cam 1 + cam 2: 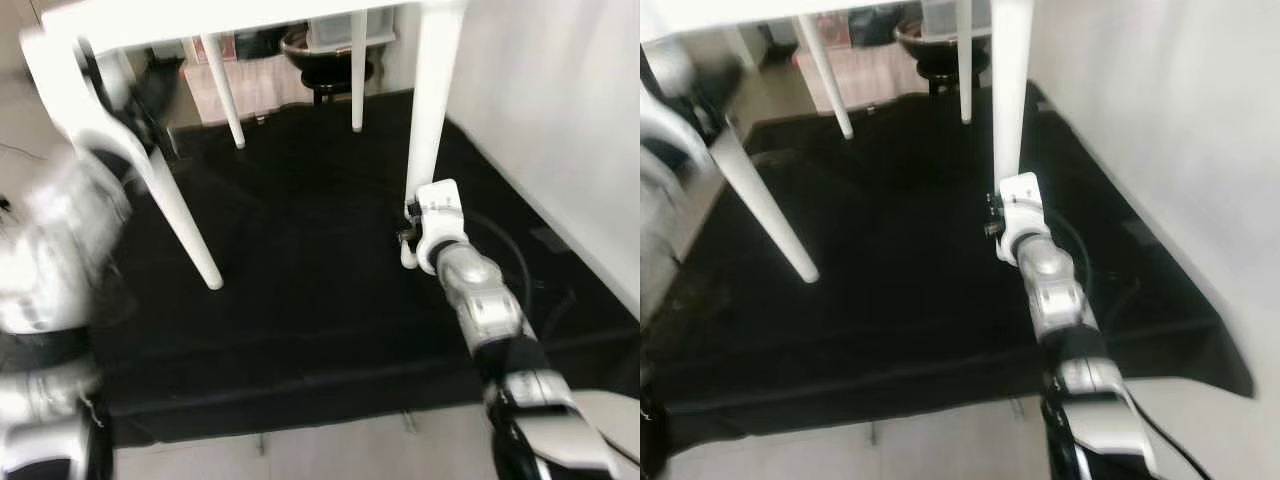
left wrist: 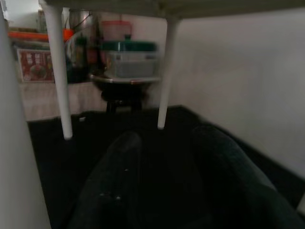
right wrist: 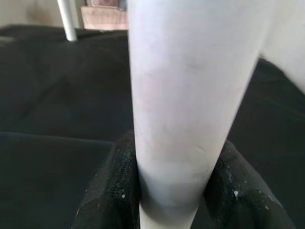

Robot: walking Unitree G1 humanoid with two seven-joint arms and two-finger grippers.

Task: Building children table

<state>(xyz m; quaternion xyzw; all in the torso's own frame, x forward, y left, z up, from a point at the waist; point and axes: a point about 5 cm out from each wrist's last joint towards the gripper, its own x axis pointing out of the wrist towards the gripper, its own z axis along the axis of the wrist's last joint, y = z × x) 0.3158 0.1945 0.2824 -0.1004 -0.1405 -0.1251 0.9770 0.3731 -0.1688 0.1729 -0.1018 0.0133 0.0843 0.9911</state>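
1. Left eye view: the white table (image 1: 250, 20) stands upright on a black mat (image 1: 300, 300). The right gripper (image 1: 408, 235) sits at the foot of the near right leg (image 1: 430, 110) — roughly 3 o'clock of centre. The left arm (image 1: 50, 250) is blurred at 9 o'clock.
2. Right eye view: same scene, with a pale wall (image 1: 1160, 120) at 2 o'clock.
3. Left wrist view: the left gripper (image 2: 183, 186) has its fingers (image 2: 114, 186) spread apart, holding nothing (two far legs beyond).
4. Right wrist view: both fingers (image 3: 116, 186) clamp the leg — one on each side.

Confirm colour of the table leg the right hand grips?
White table leg, clearest in the right wrist view.
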